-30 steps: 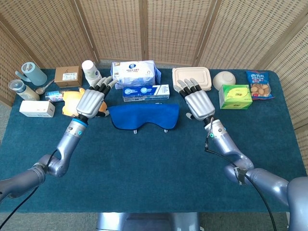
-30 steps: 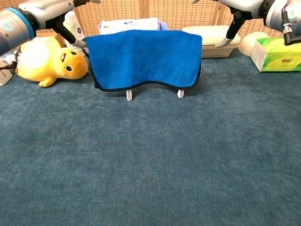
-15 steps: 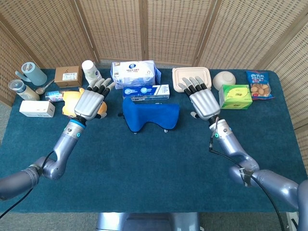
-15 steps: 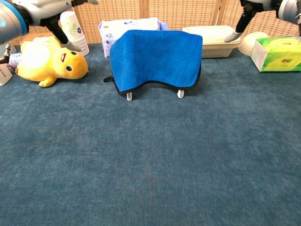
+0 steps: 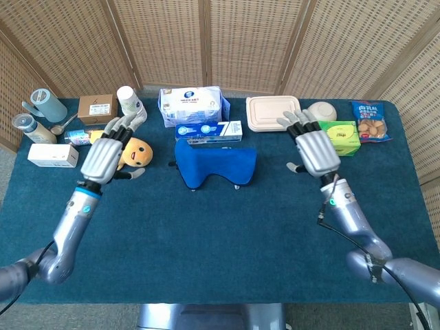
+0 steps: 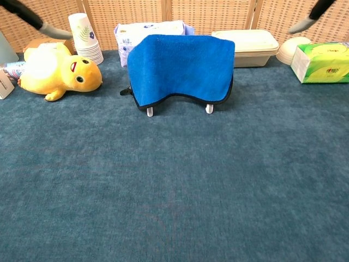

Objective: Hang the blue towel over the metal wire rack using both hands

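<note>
The blue towel (image 6: 182, 68) is draped over the metal wire rack (image 6: 209, 108), of which only the two white feet are seen below the towel's dark-edged hem. Towel and rack stand on the teal tabletop (image 5: 220, 234), just in front of a toothpaste box (image 5: 208, 130) and a pack of tissues (image 5: 190, 104).

The left hand (image 5: 103, 155) is held above the tabletop well to the left of the towel, fingers spread and extended, nothing grasped; it is seen over a yellow plush duck (image 6: 57, 73). The right hand (image 5: 315, 148) is held well to the right of the towel, likewise released with fingers apart and holding nothing. In the chest view only dark fingers with pale grey tips are seen at the upper corners.

Behind the duck a stack of paper cups (image 6: 85, 38) is set. A beige lidded container (image 5: 273, 112), a white bowl (image 5: 322, 110), a green tissue box (image 6: 320, 61) and a snack bag (image 5: 370, 122) are lined up along the far right.
</note>
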Robot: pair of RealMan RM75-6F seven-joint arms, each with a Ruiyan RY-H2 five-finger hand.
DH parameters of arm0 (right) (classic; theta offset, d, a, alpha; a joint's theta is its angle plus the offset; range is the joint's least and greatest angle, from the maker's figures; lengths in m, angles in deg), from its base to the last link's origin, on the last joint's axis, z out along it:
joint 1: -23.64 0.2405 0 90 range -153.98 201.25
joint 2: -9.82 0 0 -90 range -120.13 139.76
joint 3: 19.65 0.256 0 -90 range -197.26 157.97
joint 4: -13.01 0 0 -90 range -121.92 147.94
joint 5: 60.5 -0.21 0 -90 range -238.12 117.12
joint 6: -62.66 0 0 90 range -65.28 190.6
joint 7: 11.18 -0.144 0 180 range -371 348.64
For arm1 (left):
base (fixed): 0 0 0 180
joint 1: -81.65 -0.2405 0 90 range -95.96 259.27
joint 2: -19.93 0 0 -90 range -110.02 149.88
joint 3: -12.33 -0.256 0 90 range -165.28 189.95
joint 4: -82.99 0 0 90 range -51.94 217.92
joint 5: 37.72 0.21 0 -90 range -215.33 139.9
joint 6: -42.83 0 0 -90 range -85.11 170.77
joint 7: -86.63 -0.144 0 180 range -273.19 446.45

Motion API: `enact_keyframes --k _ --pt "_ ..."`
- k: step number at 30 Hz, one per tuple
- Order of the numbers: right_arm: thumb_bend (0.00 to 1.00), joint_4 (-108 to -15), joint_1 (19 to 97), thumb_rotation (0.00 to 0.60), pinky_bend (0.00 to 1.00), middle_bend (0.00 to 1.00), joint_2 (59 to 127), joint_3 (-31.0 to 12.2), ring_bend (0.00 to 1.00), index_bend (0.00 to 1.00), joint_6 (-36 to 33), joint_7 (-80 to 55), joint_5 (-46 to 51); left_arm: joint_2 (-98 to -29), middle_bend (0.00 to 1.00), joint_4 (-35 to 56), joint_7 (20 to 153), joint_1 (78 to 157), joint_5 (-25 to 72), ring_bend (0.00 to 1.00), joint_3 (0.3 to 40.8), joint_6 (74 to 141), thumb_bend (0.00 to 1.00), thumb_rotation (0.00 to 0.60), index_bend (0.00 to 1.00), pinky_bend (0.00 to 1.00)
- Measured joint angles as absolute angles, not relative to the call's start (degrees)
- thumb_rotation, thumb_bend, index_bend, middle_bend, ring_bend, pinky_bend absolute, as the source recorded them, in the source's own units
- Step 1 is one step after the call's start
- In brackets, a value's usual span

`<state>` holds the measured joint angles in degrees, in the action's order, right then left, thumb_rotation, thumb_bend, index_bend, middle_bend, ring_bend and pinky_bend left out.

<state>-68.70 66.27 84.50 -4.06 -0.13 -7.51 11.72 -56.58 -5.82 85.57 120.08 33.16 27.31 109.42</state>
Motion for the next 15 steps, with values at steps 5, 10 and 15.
enact_keyframes --k 5,10,15 --pt "0.00 -73.2 61.6 0.600 0.12 0.16 81.6 -4.8 0.12 0.19 -5.5 -10.7 13.6 -51.4 0.00 -14.7 88.5 114.1 34.0 0.00 25.3 113.9 0.16 0.600 0.10 0.00" --pt "0.00 -77.1 56.9 0.600 0.13 0.17 79.2 -6.5 0.15 0.20 -10.5 -12.7 15.6 -46.3 0.00 -21.5 90.7 107.7 35.6 0.00 21.6 117.9 0.16 0.600 0.14 0.00" --pt "0.00 -81.7 52.0 0.600 0.13 0.18 77.1 -9.0 0.14 0.20 -14.6 -13.9 17.1 -41.9 0.00 -25.5 91.6 101.4 38.6 0.00 16.5 122.4 0.16 0.600 0.15 0.00"
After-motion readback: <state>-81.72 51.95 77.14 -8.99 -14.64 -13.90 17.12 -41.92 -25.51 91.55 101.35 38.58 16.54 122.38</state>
